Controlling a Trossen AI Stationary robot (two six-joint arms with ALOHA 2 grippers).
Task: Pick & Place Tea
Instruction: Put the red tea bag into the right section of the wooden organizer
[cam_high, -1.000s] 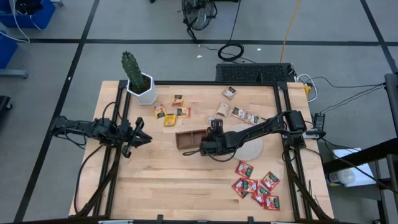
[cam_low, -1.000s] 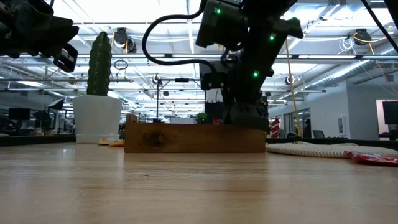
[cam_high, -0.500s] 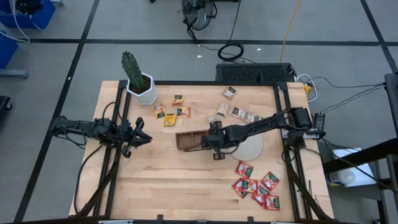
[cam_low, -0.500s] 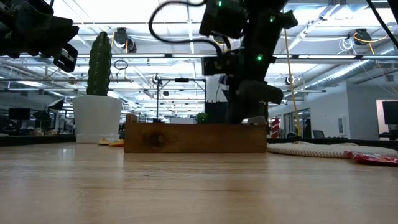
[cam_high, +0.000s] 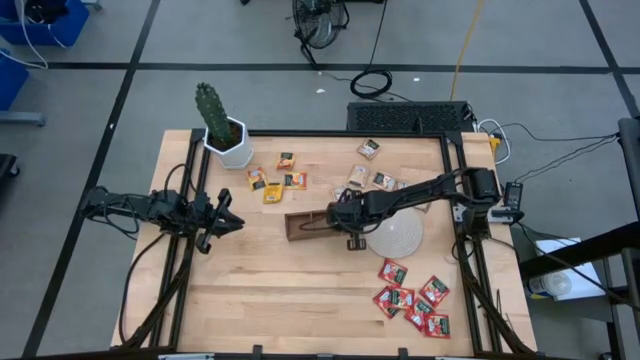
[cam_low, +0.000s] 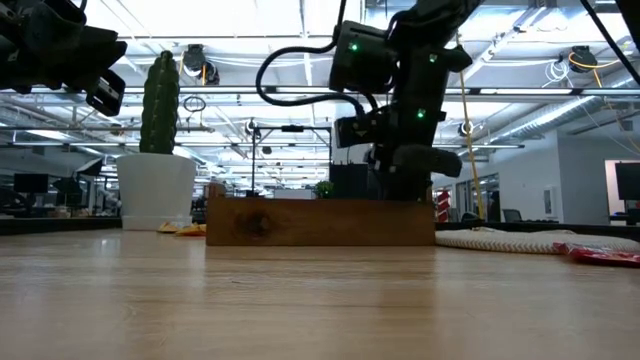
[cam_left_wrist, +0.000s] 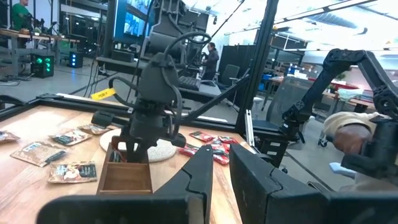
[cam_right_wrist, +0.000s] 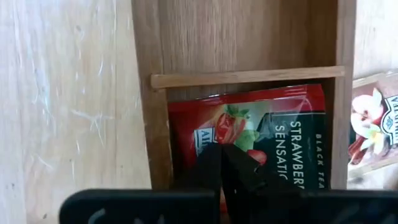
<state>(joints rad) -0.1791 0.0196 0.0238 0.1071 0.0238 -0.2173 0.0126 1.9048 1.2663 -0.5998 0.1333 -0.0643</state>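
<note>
Two arms work over the tabletop (cam_high: 260, 280): the left arm's jaws (cam_high: 232, 222) hover nearly closed and empty at the left edge, while the right arm's jaws (cam_high: 352, 217), shut, press onto a red tea sachet (cam_right_wrist: 261, 134) lying in the wooden tray's (cam_high: 310, 225) right compartment. Other red sachets (cam_high: 412, 297) lie near right, yellow-orange sachets (cam_high: 272, 181) far left.

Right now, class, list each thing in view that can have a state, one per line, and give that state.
Right gripper: shut, over the tray's right end.
Left gripper: waiting over the table's left side.
Wooden tray: upright on the table, middle compartment bare.
Red tea sachet: lying flat in the tray's end compartment.
Red sachets: loose on the table.
Yellow-orange sachets: loose by the cactus pot.
</note>
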